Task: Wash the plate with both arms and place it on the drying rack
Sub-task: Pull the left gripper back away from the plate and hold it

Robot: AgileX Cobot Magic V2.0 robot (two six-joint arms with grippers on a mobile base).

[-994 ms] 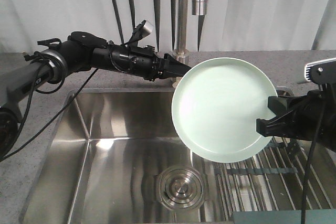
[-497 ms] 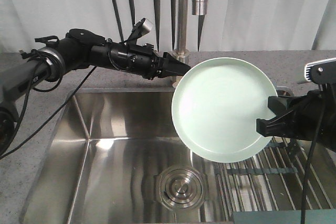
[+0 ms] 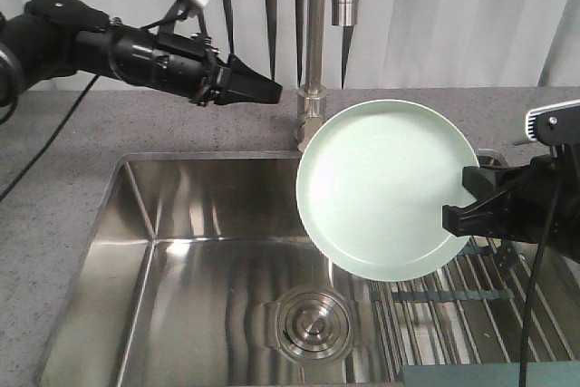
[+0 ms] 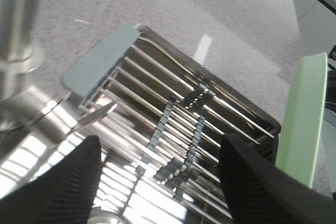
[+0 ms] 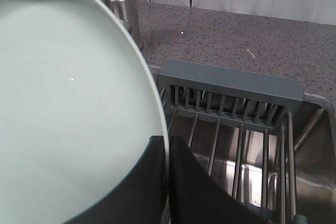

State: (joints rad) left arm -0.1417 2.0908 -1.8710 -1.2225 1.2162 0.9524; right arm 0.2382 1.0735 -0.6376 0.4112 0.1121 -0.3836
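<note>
Plate [image 3: 385, 189], tilted nearly upright above the sink [image 3: 208, 197], its right rim clamped by the right gripper [image 3: 460, 202], over the drying rack [image 3: 471, 292] laid across the sink's right part beside the round drain [image 3: 311, 324]; farther back, the left gripper [image 3: 270, 91], jaws apart, hangs over the countertop [image 3: 82, 133] left of the faucet [image 3: 313, 61].

Pale mint plate [image 3: 385, 189] held tilted upright above the drying rack [image 3: 471, 292].
The right gripper [image 3: 464, 203] clamps its rim; the left gripper [image 3: 263, 90] hangs well apart, jaws parted.
</note>
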